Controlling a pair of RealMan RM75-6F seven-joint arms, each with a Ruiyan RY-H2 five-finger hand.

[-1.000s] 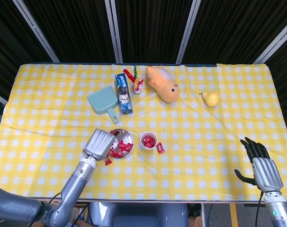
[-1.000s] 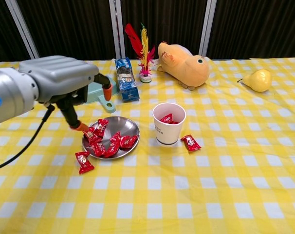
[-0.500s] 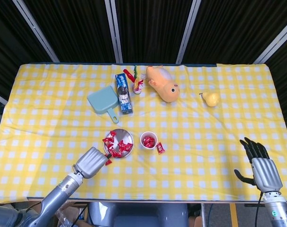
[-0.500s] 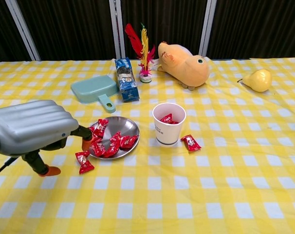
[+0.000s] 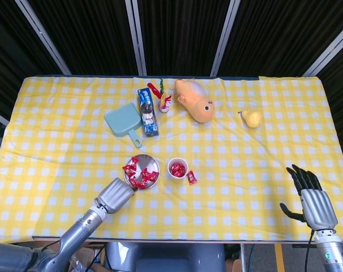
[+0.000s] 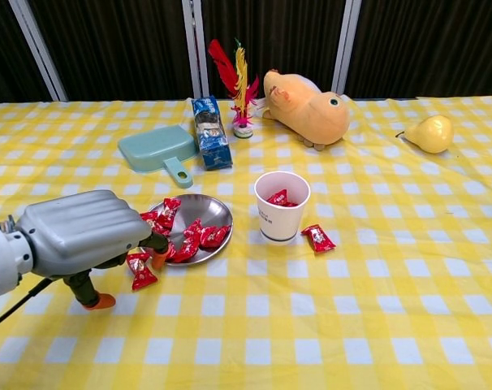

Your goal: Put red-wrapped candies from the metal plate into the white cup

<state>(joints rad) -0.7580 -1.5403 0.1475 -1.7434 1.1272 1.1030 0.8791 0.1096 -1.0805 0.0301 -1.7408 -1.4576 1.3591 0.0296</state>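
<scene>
Several candies (image 6: 189, 240) on metal plate (image 6: 215, 207)

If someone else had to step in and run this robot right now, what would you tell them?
Left hand hovers low beside the metal plate, holding nothing as far as I can see. Right hand is open, idle at the table's right edge.
Done: the white cup holds some red candies.
Left: several candies on the plate, plus a stray candy beside the plate and another candy beside the cup.
</scene>
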